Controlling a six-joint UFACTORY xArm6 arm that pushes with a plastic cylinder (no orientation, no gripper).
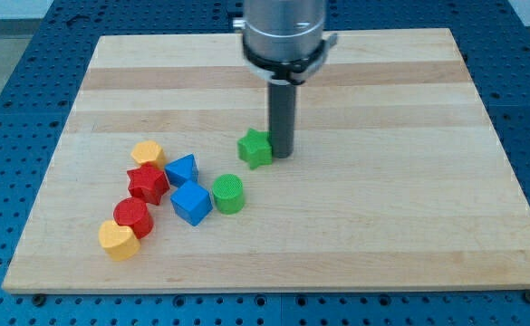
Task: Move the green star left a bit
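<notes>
Green star (255, 148) sits near the wooden board's (409, 235) middle, with the rod's tip (282, 154) touching or just beside its right edge. A short, level leftward push through its centre should keep it from spinning.

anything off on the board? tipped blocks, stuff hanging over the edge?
Nothing stands out. My tip sits against the right side of the green star. The other blocks cluster toward the view's lower left, all flat on the wooden board and away from its edges. No damage shows.
</notes>
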